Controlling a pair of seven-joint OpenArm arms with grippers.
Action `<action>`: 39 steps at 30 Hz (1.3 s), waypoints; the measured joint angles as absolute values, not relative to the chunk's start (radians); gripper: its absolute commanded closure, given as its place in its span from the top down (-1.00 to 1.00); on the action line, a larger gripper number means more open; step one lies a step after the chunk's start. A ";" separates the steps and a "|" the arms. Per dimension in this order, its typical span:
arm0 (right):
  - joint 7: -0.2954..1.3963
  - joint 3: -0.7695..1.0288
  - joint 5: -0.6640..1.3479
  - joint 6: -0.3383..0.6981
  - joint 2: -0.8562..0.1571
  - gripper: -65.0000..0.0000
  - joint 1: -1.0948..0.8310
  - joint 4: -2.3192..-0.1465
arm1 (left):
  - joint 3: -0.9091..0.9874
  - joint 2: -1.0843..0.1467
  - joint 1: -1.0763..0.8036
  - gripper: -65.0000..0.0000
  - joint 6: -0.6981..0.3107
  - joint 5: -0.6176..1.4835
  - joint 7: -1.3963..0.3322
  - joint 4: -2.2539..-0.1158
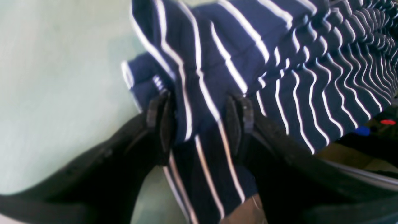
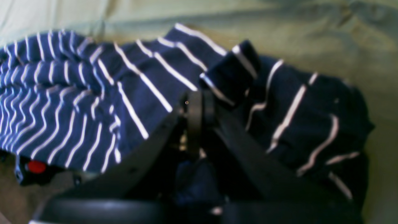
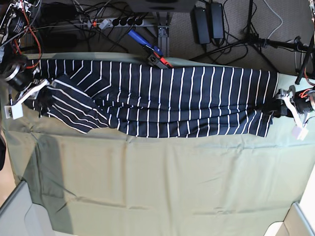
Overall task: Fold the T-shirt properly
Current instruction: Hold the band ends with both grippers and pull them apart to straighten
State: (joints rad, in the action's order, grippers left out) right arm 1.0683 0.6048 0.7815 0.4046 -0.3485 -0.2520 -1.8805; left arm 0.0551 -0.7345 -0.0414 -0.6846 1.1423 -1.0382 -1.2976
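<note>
The T-shirt [image 3: 162, 101] is stretched out sideways in a long band across the far half of the desk [image 3: 162, 187], lying on the pale green cloth [image 3: 147, 172] that covers it, with the near half of that cloth bare and a bit wrinkled. Each arm is at 1 end of the shirt. The left end effector [image 1: 199, 121] has its fingers [image 1: 160, 121] spread fairly wide, with a thick bunch of striped fabric filling the gap between them, but it isn't closed on that wad yet, which sits at the right edge of the base view [image 3: 275, 107]. The right end effector [image 2: 199, 102] is pinched nearly all the way closed on a small fold of the shirt, over at the left edge of the base view [image 3: 42, 101], where a sleeve [image 3: 74, 110] flops out at an angle toward the near side. Both wrist views are blurry, so fine detail is hard to make out. Behind the desk there's a power strip [image 3: 120, 21], a tangle of cables [image 3: 64, 19], 2 black power bricks [image 3: 209, 19] on the floor, and a red and blue tool [image 3: 150, 50] poking in right at the shirt's far edge near the middle.
</note>
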 measured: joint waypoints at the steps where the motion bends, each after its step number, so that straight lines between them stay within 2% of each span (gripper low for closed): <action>1: 1.068 0.605 0.781 0.405 -0.348 -1.00 -0.264 -1.880 | 0.055 -0.740 -0.042 -0.06 -0.685 1.143 -1.039 -1.298; 15: 1.071 0.605 0.733 0.405 -0.348 -1.00 -0.364 -1.881 | 0.055 -0.768 -0.057 -0.05 -0.685 1.153 -1.034 -1.298; 17: 1.070 0.605 0.725 0.405 -0.348 -1.00 -0.375 -1.881 | 0.055 -0.767 -0.070 0.08 -0.685 1.153 -1.009 -1.298; 18: 1.068 0.605 0.717 0.405 -0.348 -0.89 -0.378 -1.880 | 0.055 -0.767 -0.077 0.16 -0.684 1.142 -0.999 -1.298; 21: 1.056 0.605 0.702 0.405 -0.349 0.04 -0.376 -1.879 | 0.055 -0.765 -0.080 0.20 -0.685 1.040 -0.930 -1.298; 22: 1.044 0.605 0.702 0.405 -0.349 0.22 -0.377 -1.878 | 0.055 -0.764 -0.080 0.20 -0.685 1.026 -0.909 -1.298; 23: 1.036 0.605 0.699 0.405 -0.348 0.30 -0.377 -1.879 | 0.055 -0.760 -0.077 0.20 -0.685 1.009 -0.897 -1.298; 39: 1.007 0.605 0.690 0.405 -0.348 0.30 -0.374 -1.878 | 0.062 -0.647 -0.072 0.20 -0.678 0.923 -0.855 -1.298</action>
State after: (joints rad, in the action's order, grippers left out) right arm 1.0065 0.6048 0.6903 0.4046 -0.3481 -0.3740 -1.8782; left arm 0.0624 -0.6468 -0.0719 -0.6785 0.9234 -0.8551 -1.2980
